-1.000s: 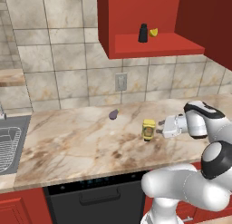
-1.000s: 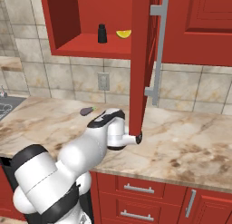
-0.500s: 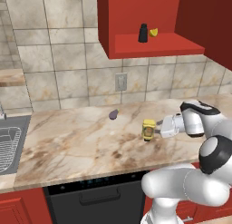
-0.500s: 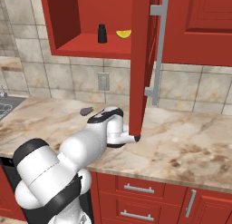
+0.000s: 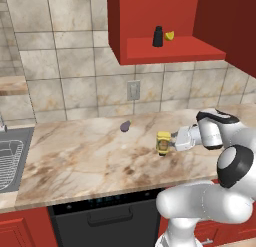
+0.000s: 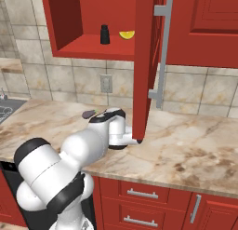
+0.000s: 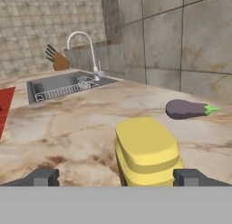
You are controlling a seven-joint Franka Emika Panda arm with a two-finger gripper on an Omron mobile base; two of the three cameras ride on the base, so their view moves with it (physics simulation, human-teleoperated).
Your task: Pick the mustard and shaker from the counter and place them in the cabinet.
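The mustard [image 5: 163, 142], a small yellow bottle with a dark label, stands upright on the marble counter [image 5: 75, 156]. My gripper [image 5: 169, 142] reaches it from the right, open, with both fingers still short of it. In the hand view the mustard [image 7: 147, 150] stands just beyond the two fingertips, nearer the right one, and my right fingertip is touching it. The black shaker [image 5: 158, 36] stands on the open shelf of the red cabinet [image 5: 170, 51]. From the right base view the shaker [image 6: 105, 34] is seen in that same niche.
A yellow lemon wedge [image 5: 170, 35] lies beside the shaker. A purple eggplant [image 5: 125, 125] lies on the counter behind the mustard. The open cabinet door [image 6: 148, 61] hangs down close over my wrist. A sink [image 5: 10, 158] with a faucet [image 7: 86, 41] sits at the far left.
The arm's elbow and wrist have shifted slightly. The gripper stays open in front of the mustard, which has been nudged slightly to the left.
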